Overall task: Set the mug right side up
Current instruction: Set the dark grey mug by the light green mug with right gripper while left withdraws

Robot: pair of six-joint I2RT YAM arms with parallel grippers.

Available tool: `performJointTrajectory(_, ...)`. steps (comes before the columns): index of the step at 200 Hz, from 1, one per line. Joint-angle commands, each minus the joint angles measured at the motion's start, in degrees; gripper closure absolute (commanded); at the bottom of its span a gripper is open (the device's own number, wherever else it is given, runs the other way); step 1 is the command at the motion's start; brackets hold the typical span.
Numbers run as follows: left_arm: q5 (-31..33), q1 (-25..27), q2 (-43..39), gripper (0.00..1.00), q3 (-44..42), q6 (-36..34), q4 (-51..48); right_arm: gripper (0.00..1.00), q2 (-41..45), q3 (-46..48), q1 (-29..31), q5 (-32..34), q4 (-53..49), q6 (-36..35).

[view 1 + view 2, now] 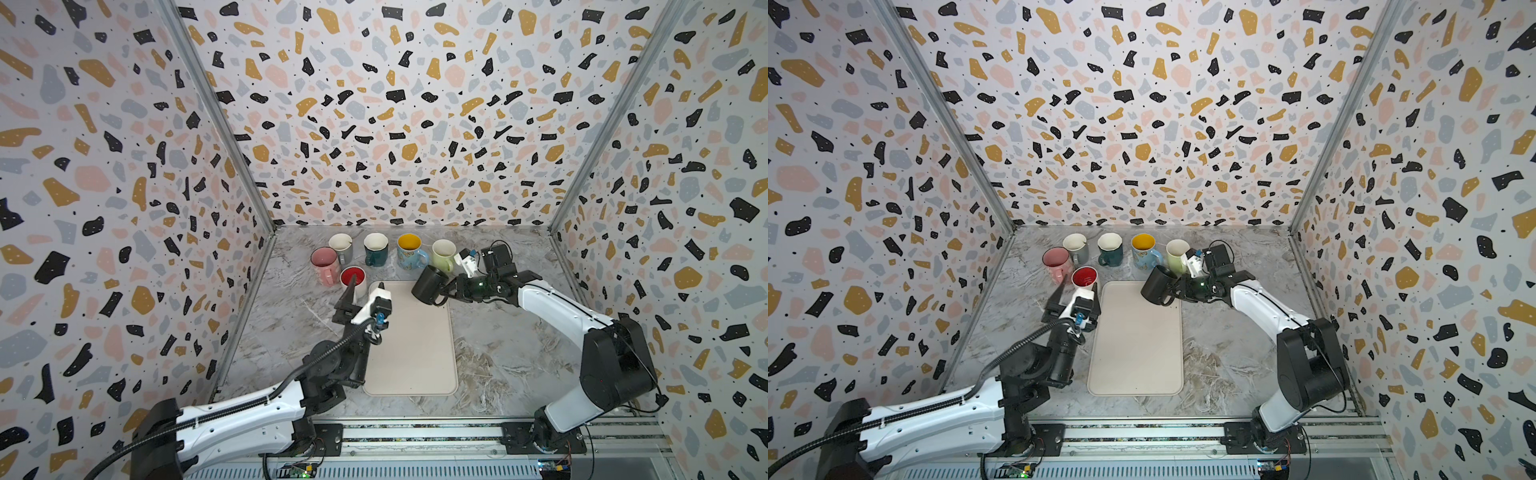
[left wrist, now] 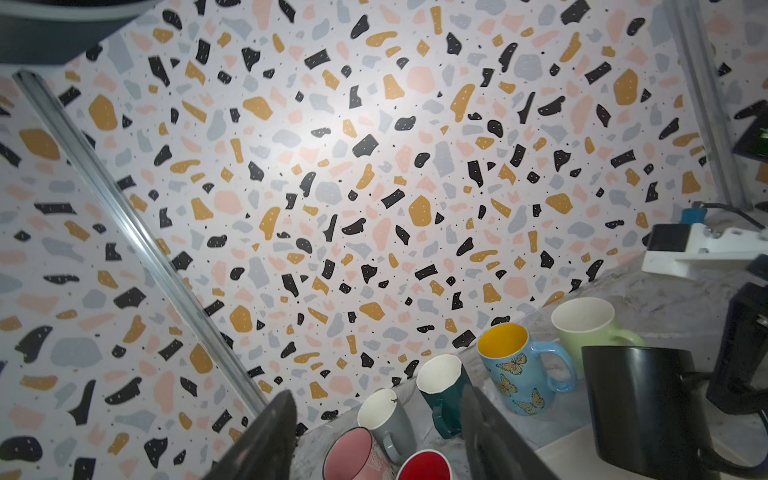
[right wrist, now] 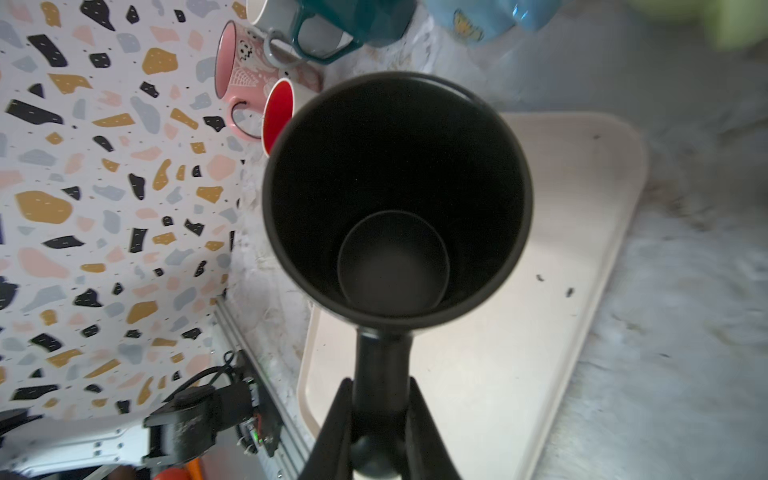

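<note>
The black mug (image 1: 429,286) (image 1: 1156,286) hangs tilted over the far right corner of the beige mat (image 1: 411,353). Its mouth points up and back toward the right arm. My right gripper (image 1: 448,291) (image 1: 1174,293) is shut on its handle. In the right wrist view I look straight into the black mug (image 3: 395,199), and the handle (image 3: 380,361) sits pinched in the right gripper (image 3: 380,390). My left gripper (image 1: 365,291) (image 1: 1077,293) stands open at the mat's far left corner, just in front of the red-lined mug (image 1: 353,276), with nothing between its fingers (image 2: 274,432).
Upright mugs stand at the back of the marble table: grey (image 1: 341,246), teal (image 1: 376,248), blue butterfly (image 1: 409,251), green (image 1: 442,254), and pink (image 1: 325,264) beside the red-lined one. Patterned walls close in the left, back and right. A metal rail (image 1: 415,432) runs along the front.
</note>
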State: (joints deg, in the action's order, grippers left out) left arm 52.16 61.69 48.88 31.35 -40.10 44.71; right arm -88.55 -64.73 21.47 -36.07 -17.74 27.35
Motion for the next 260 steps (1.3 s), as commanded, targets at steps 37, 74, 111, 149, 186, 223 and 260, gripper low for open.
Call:
performJointTrajectory(37, -12.53, -14.53, 0.48, 0.27, 12.94, 32.41, -29.77, 1.0, 7.62, -4.11, -0.29, 22.55, -7.21, -10.39)
performJointTrajectory(74, -22.21, -24.58, 5.25, 0.26, 18.01, 41.61, -39.62, 1.0, 8.57, -2.61, -0.21, 33.48, -9.7, -12.83)
performJointTrajectory(111, -30.73, -31.85, 8.02, 0.24, 19.09, 48.29, -40.92, 1.0, 8.42, 0.6, -0.04, 38.78, -7.87, -13.57)
performJointTrajectory(149, -36.91, -38.25, 10.24, 0.2, 20.06, 54.35, -41.73, 1.0, 7.87, 4.77, 1.11, 41.04, -2.26, -13.21)
performJointTrajectory(186, -42.27, -42.92, 11.18, 0.12, 19.62, 57.59, -41.28, 1.0, 8.08, 8.35, 1.73, 43.02, 3.77, -12.24)
performJointTrajectory(223, -45.13, -45.29, 11.98, 0.09, 18.57, 59.05, -40.84, 1.0, 7.16, 11.24, 1.73, 43.96, 9.08, -11.17)
performJointTrajectory(260, -45.39, -46.0, 11.67, 0.06, 18.04, 58.21, -40.58, 1.0, 6.42, 14.05, 1.64, 44.56, 14.62, -10.75)
